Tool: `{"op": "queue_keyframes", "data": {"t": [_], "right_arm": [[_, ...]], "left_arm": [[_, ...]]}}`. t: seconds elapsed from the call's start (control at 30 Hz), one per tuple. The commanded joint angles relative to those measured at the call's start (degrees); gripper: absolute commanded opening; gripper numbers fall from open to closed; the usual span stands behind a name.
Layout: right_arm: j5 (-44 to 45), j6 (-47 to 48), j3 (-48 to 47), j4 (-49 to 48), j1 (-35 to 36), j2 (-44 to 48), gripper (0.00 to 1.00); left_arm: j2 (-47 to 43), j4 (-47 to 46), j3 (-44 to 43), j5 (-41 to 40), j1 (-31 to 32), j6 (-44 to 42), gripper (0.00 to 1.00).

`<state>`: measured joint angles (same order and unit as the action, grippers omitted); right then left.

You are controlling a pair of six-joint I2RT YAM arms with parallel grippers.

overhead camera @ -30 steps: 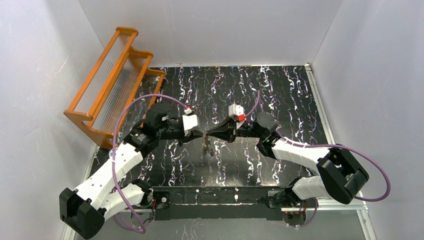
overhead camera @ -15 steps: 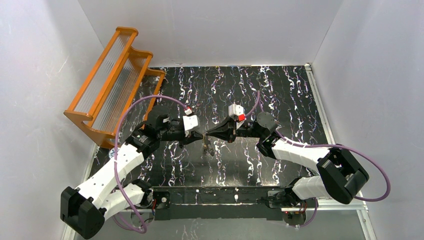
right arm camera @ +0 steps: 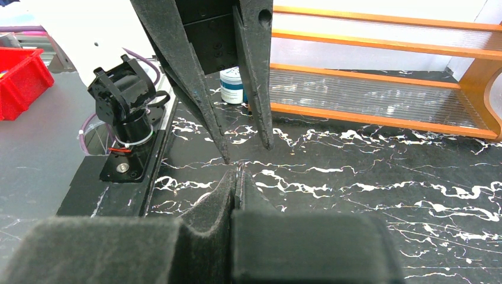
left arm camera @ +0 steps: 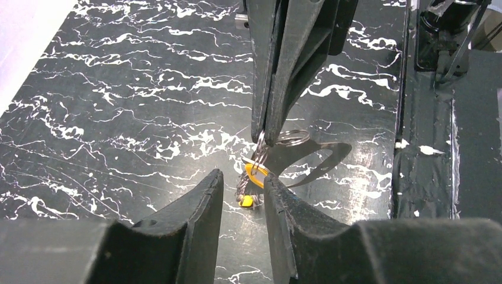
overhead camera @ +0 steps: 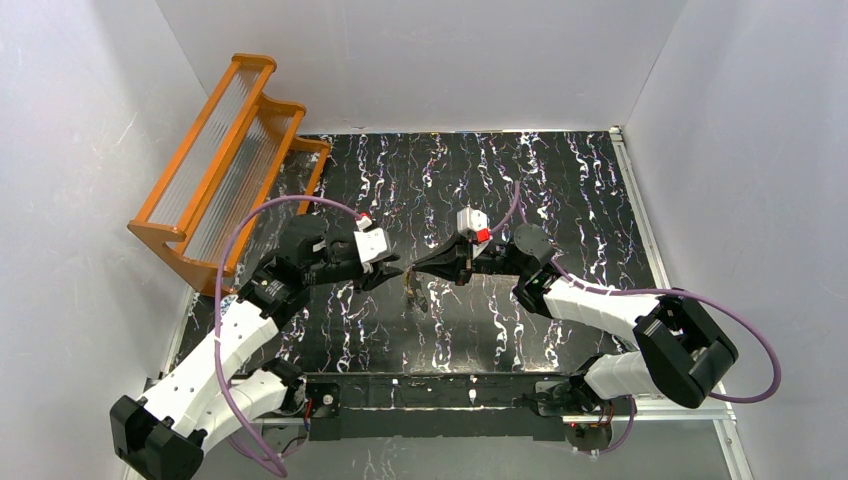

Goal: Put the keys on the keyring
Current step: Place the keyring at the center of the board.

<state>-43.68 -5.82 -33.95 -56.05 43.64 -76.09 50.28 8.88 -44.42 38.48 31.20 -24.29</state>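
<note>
My right gripper [overhead camera: 415,268] is shut on the keyring [left arm camera: 294,138], a thin silvery loop pinched at its fingertips, seen from the front in the left wrist view. Two keys with yellow heads [left arm camera: 255,176] hang from the ring well above the table, and show as a small dangling bundle in the top view [overhead camera: 411,291]. My left gripper [left arm camera: 243,180] is open and empty, its fingers [left arm camera: 204,198] either side of the hanging keys and a little short of them. In the right wrist view my shut right gripper [right arm camera: 237,170] faces the open left gripper [right arm camera: 245,152].
An orange rack [overhead camera: 225,165] stands at the table's far left. A small white and blue jar [right arm camera: 235,86] sits by the rack. A red bin [right arm camera: 18,77] stands off the table. The table [overhead camera: 560,190] is black marble-patterned, with white walls around it.
My left arm has drawn back to the left, so its gripper now stands slightly apart from the right gripper's tip. The right arm and the hanging keys have not moved.
</note>
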Motion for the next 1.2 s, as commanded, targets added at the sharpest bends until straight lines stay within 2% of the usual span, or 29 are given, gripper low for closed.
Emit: {"op": "queue_keyframes", "data": {"t": [0.0, 0.1, 0.17, 0.33, 0.37, 0.83, 1.17], "right_arm": [[-0.23, -0.15, -0.98, -3.27, 0.13, 1.3, 0.01], [-0.23, -0.15, -0.88, -3.27, 0.13, 1.41, 0.01], [-0.2, -0.09, -0.89, -3.27, 0.14, 1.39, 0.01], [-0.06, 0.03, -0.92, -3.25, 0.13, 1.48, 0.01], [-0.01, 0.02, -0.86, -3.27, 0.13, 1.48, 0.01], [-0.38, -0.05, -1.29, -3.58, 0.18, 0.9, 0.01], [-2.97, -0.67, -1.16, -4.88, 0.13, 0.56, 0.01]], "left_arm": [[0.46, -2.63, -0.05, 1.08, -0.18, 1.6, 0.31], [1.87, -3.58, -0.17, 2.55, -0.18, 1.8, 0.29], [2.61, -3.87, -0.11, 3.52, -0.18, 1.84, 0.25], [2.98, -3.83, 0.34, 4.22, -0.18, 1.85, 0.02], [2.9, -3.61, 0.43, 4.23, -0.18, 1.89, 0.0], [2.67, -1.93, 2.68, 5.75, 0.06, 1.99, 0.0], [3.33, -8.53, 5.77, 5.81, 1.07, 6.04, 0.0]]}}
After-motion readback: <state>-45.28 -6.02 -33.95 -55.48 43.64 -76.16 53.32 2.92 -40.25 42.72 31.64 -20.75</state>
